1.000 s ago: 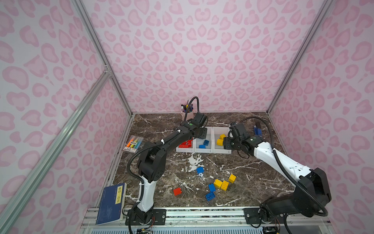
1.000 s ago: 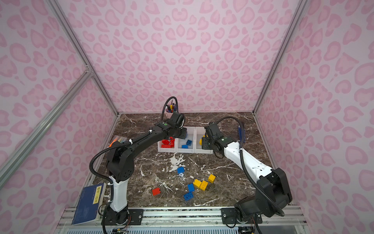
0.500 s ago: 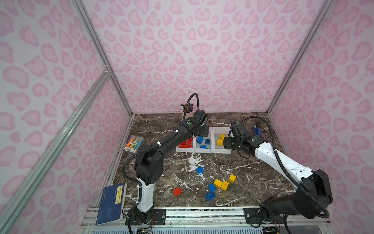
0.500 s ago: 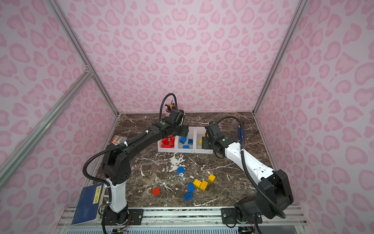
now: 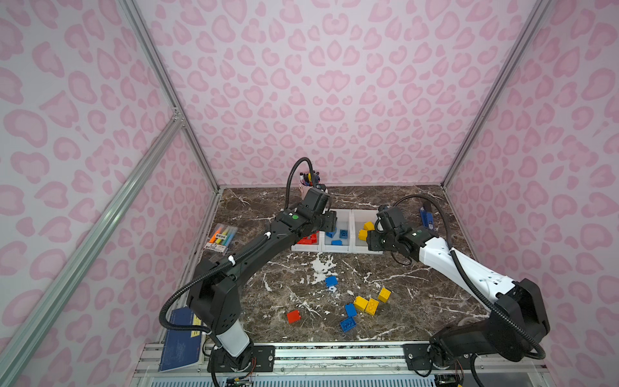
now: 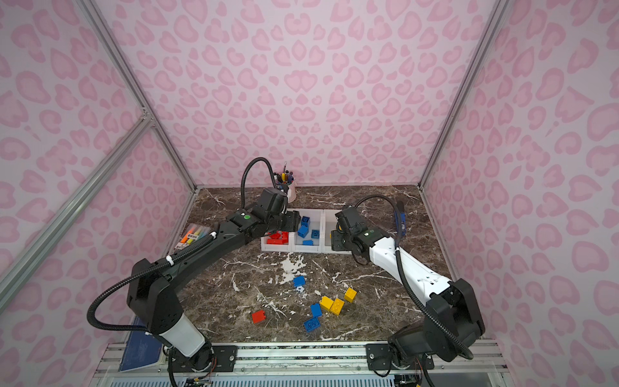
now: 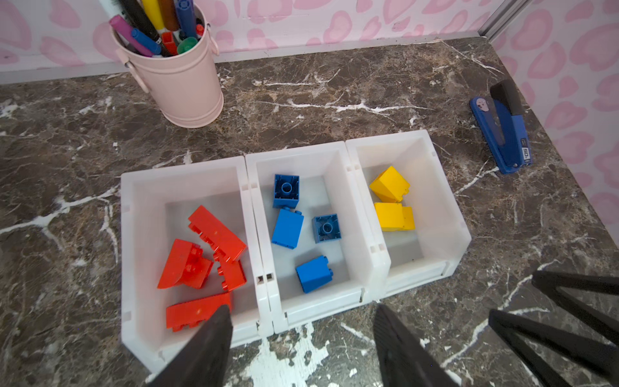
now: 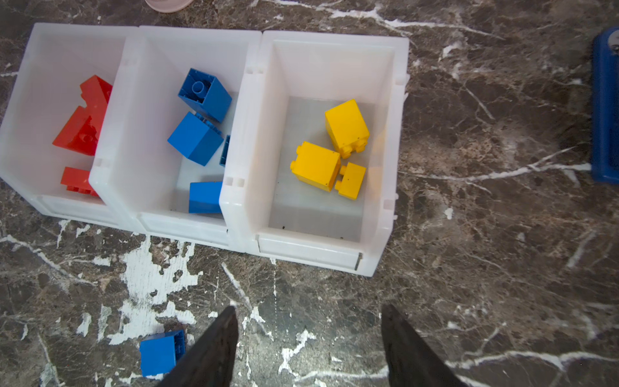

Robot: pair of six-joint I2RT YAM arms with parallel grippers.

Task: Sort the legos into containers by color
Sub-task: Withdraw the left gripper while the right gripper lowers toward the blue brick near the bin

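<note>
Left wrist view: three containers (image 7: 249, 201), four red legos (image 7: 216, 231), four blue legos (image 7: 288, 228); left tool (image 7: 303, 310), right tool (image 7: 512, 298) released.

Left gripper (image 7: 301, 316) and right gripper (image 8: 310, 311), both far forward (jaws apart).

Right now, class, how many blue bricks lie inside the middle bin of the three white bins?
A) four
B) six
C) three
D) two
A: the left wrist view shows four blue bricks lying apart on the floor of the middle bin, and no other colour with them.
</note>
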